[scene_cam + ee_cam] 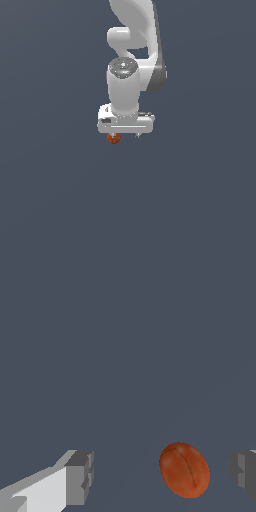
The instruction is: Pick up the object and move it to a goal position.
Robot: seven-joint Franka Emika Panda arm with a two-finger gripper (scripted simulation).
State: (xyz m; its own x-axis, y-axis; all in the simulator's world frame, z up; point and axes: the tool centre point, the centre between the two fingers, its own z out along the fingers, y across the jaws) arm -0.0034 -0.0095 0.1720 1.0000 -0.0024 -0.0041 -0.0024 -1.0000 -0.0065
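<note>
The small orange-red object (114,138) shows just under the white arm's hand in the exterior view, toward that view's left end of the hand. In the wrist view the object (184,470) lies between my two grey fingertips, nearer to one pad (244,472) than to the other pad (80,478). A gap shows on each side of the object. My gripper (162,476) is open, its fingers apart above the object and not touching it. In the exterior view the fingers are mostly hidden under the hand (125,125).
The plain dark grey-blue floor (200,200) fills the rest of both views. The white arm (131,60) rises from the hand toward the exterior view's top.
</note>
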